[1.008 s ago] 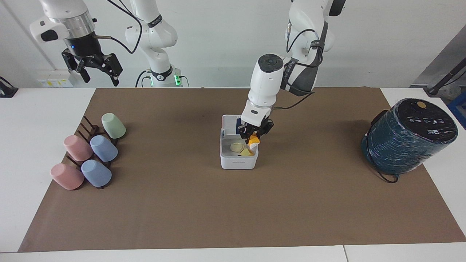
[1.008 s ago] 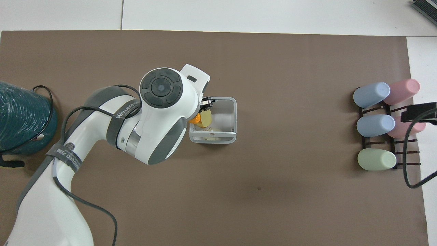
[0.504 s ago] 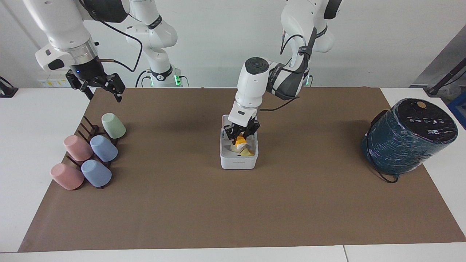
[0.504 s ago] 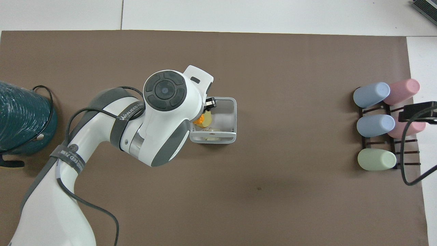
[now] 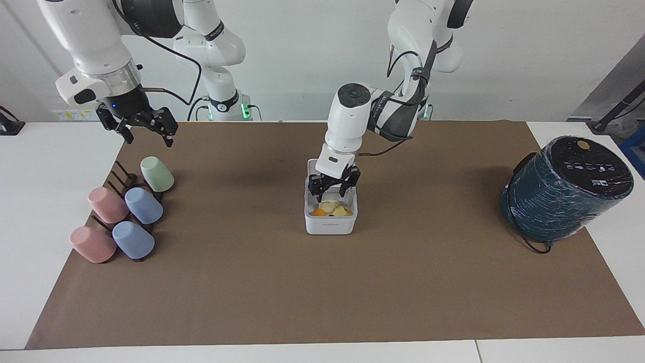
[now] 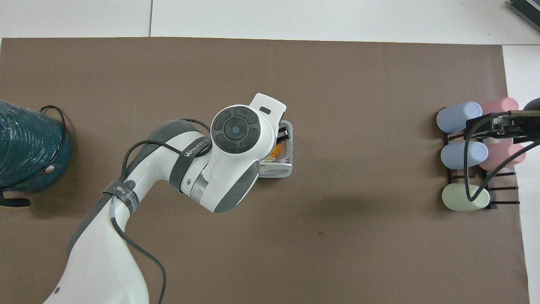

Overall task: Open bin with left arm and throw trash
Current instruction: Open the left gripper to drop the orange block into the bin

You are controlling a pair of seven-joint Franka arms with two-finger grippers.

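Since a second ago your left gripper (image 5: 334, 187) has let go of the orange scrap (image 5: 319, 212): its fingers now stand apart and empty over the bin (image 5: 330, 222), and the scrap lies inside with the cream wad (image 5: 329, 205) and the yellow piece (image 5: 343, 211). You see the bin as a small white plastic box with rounded corners, its lid (image 5: 315, 167) tipped up toward the robots, mid-mat. Your right gripper (image 5: 145, 132) has dropped lower and hangs over the mat's edge near the cups (image 5: 125, 215), fingers apart, holding nothing. Those smooth pastel cups lie on a dark rack toward the right arm's end. A teal wrapped cylinder (image 5: 565, 189) with a black top sits toward the left arm's end. Matte brown mat (image 5: 322, 282) covers a white table (image 5: 45, 212); the wall is plain white.
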